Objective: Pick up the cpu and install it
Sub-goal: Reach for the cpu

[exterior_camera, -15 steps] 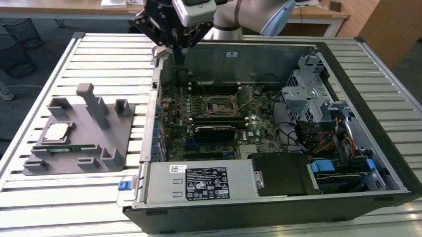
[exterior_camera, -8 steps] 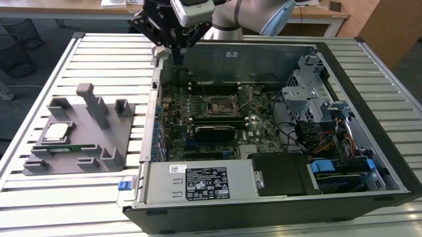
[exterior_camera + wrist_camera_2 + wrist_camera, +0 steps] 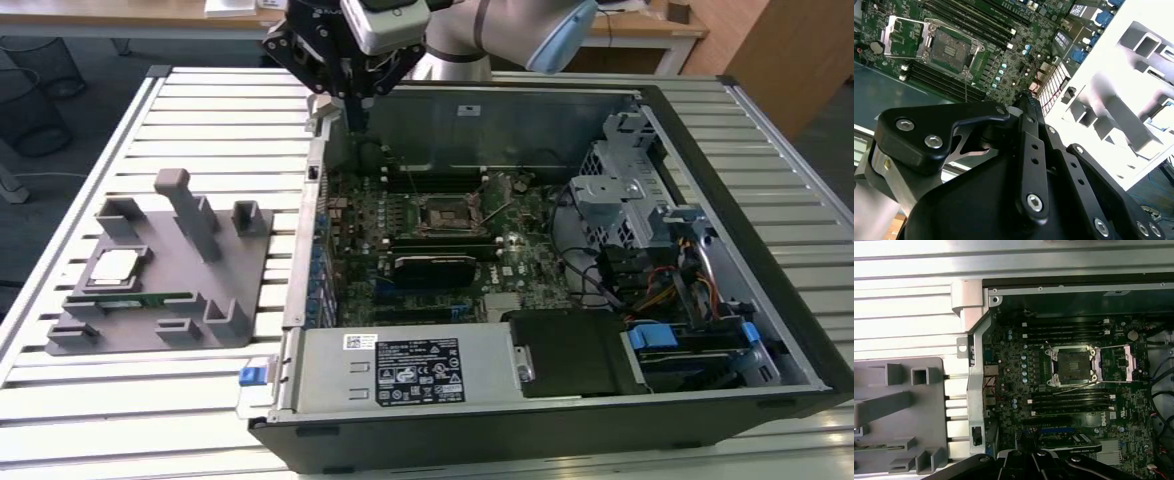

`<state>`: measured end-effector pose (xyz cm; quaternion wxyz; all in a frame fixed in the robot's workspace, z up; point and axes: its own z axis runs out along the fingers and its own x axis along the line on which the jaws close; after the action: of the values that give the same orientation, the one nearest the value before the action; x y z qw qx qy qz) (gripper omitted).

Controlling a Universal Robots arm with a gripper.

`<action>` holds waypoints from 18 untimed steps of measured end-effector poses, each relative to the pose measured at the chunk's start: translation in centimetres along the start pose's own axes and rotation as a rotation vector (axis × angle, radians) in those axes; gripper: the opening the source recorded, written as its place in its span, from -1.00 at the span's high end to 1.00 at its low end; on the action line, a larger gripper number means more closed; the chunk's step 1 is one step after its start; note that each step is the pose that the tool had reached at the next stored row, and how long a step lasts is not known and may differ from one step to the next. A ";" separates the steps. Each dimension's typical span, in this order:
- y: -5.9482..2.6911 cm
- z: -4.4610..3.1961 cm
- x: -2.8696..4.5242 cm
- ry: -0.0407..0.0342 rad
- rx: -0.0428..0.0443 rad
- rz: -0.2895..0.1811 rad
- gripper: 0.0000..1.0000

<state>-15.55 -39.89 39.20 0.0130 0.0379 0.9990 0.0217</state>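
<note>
Open from above over the square metal-framed socket (image 3: 442,212) on the green motherboard (image 3: 527,225). Barred sideways by the upright grey metal case wall (image 3: 316,200) beside the grey plastic tray (image 3: 127,338). Crowded around the small silver-topped square cpu (image 3: 114,266) by tall grey blocks (image 3: 187,205).

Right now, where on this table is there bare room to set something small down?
In the exterior view, bare table slats lie below the grey tray, which holds the cpu, and above it. The strip between tray and computer case is narrow. The case is crowded inside, with the end effector over its corner.
</note>
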 end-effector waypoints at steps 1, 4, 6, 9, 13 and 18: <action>0.00 0.00 0.03 0.0000 -0.0001 0.000 0.79; -0.01 0.01 0.13 0.0000 0.0000 0.000 0.79; -0.02 0.01 0.20 0.0000 -0.0001 0.000 0.79; -0.02 0.02 0.30 0.0000 -0.0001 0.000 0.79; -0.03 0.02 0.42 0.0000 -0.0001 0.000 0.79; -0.04 0.03 0.56 0.0000 -0.0001 0.000 0.79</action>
<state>-16.12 -39.89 39.16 0.0131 0.0379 0.9990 0.0217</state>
